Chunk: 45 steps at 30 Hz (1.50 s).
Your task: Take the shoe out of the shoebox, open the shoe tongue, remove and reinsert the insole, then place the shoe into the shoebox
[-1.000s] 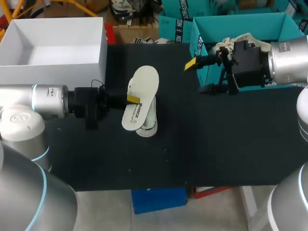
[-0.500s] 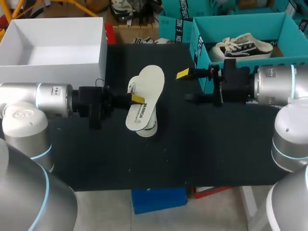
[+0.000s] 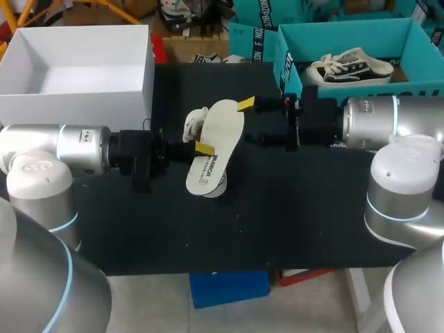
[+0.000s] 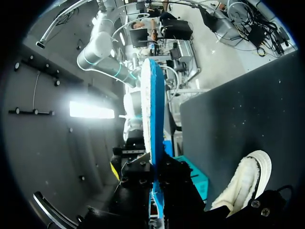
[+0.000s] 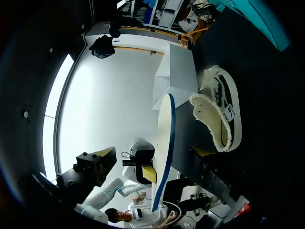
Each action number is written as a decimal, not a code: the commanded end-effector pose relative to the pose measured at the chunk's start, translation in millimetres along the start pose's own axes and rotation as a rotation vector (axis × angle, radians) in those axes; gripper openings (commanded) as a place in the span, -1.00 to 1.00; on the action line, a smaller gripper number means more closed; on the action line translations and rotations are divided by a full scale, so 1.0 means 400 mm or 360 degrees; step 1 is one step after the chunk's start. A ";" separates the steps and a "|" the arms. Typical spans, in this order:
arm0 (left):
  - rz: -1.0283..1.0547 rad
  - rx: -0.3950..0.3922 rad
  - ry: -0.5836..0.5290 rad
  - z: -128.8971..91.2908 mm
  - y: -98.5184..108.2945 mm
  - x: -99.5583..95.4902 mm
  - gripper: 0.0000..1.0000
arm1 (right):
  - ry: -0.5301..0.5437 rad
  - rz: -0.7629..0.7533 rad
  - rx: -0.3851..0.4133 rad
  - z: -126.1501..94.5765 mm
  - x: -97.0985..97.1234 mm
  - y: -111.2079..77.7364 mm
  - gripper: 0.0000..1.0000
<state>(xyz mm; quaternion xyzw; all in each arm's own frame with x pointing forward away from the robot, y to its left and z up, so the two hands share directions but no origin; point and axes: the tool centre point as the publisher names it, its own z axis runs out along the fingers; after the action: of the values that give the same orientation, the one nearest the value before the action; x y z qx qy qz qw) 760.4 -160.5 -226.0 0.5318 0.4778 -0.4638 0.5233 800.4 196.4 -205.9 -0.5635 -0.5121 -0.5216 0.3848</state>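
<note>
Pinches insole [image 3: 220, 132] at mid-length in closed left hand [image 3: 201, 147], raised over shoe [image 3: 196, 119] lying on black worktop [image 3: 312, 208] near white box [image 3: 147, 76]. Straddles insole's far end with right hand [image 3: 251, 121], fingers wide apart, gripping nothing.

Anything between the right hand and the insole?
Nothing visible. The open right hand sits right beside the cream oval insole, with no object between them. The left hand grips the insole from the opposite side, and the white fleecy shoe lies underneath, out of the approach line.
</note>
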 end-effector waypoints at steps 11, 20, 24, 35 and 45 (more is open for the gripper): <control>0.0049 -0.0038 0.0028 0.028 0.019 0.020 -1.00 | -0.0007 0.0035 0.0052 0.069 0.007 -0.052 1.00; 0.0065 -0.0068 0.0042 0.026 0.031 0.033 -1.00 | -0.0008 0.0079 0.0027 0.051 -0.013 -0.082 0.37; 0.0066 -0.0069 0.0046 0.024 0.031 0.034 -1.00 | -0.0011 0.0085 0.0021 0.045 -0.018 -0.081 0.25; 0.0058 -0.0073 0.0050 0.017 0.032 0.037 -1.00 | -0.0016 0.0086 0.0022 0.046 -0.019 -0.078 -0.89; 0.0045 -0.0068 0.0048 0.014 0.032 0.037 -1.00 | -0.0018 0.0086 0.0021 0.052 -0.021 -0.078 -1.00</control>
<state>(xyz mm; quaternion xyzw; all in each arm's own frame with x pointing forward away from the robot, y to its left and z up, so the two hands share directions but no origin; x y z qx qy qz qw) 775.7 -164.9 -237.8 0.5338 0.4871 -0.4399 0.5332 773.6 216.9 -221.1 -0.5769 -0.5031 -0.5037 0.4004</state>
